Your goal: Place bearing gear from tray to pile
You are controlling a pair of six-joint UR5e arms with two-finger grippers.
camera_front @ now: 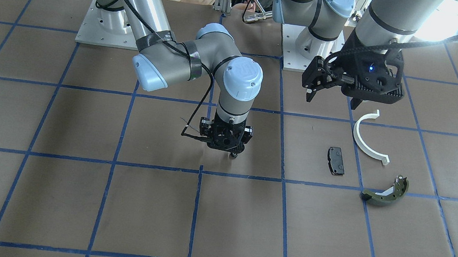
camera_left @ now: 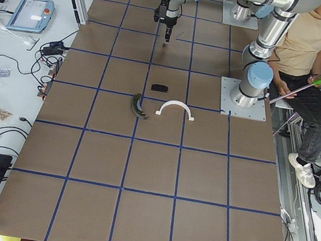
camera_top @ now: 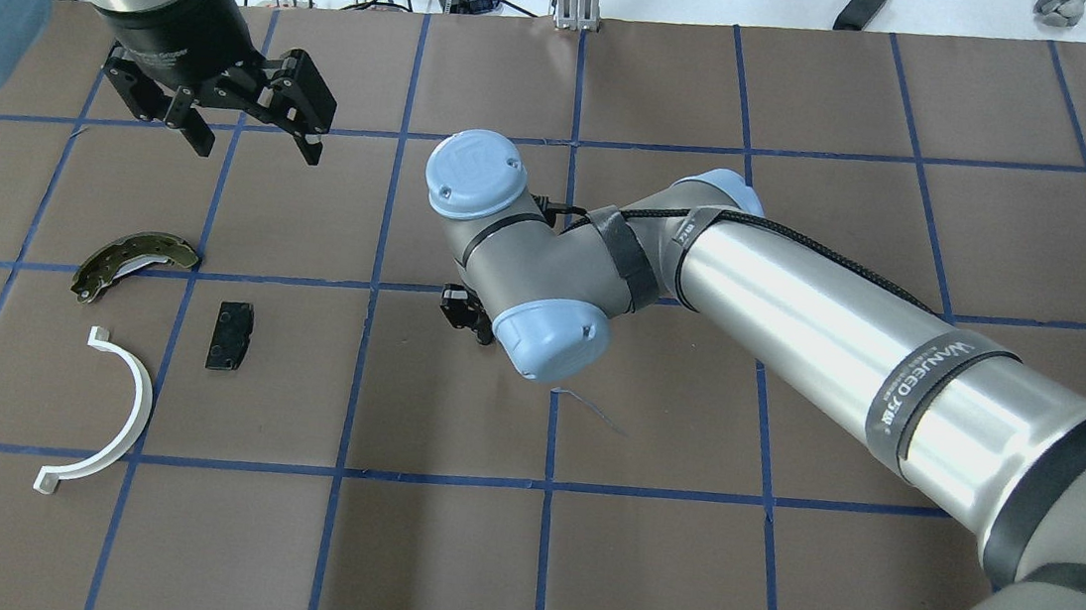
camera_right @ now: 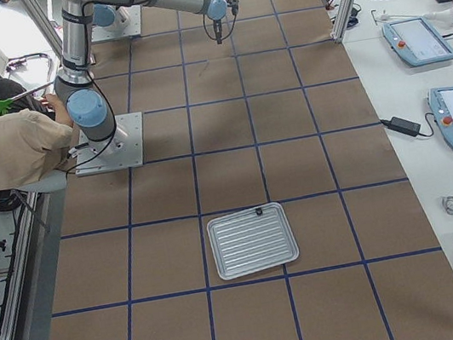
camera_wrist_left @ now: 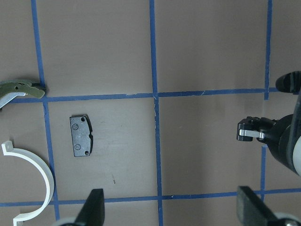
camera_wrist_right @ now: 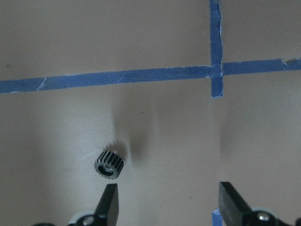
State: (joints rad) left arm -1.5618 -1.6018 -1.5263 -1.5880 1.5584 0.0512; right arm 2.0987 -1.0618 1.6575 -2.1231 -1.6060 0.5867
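A small toothed bearing gear [camera_wrist_right: 109,164] is free of the fingers, on or just above the brown paper, just past one fingertip of my right gripper [camera_wrist_right: 169,188]. That gripper is open and empty, pointing straight down at mid-table [camera_front: 232,154]. The pile lies about one grid square to its side: a black pad [camera_front: 336,160], a white half-ring [camera_front: 370,139] and an olive brake shoe [camera_front: 386,192]. My left gripper [camera_top: 254,150] hangs open and empty above the table, beside the pile. The tray [camera_right: 252,240] is far off at the robot's right end.
The table is covered in brown paper with a blue tape grid [camera_front: 200,172]. The right arm's elbow [camera_top: 546,275] hides its gripper in the overhead view. A seated person [camera_left: 308,52] is beside the arm bases.
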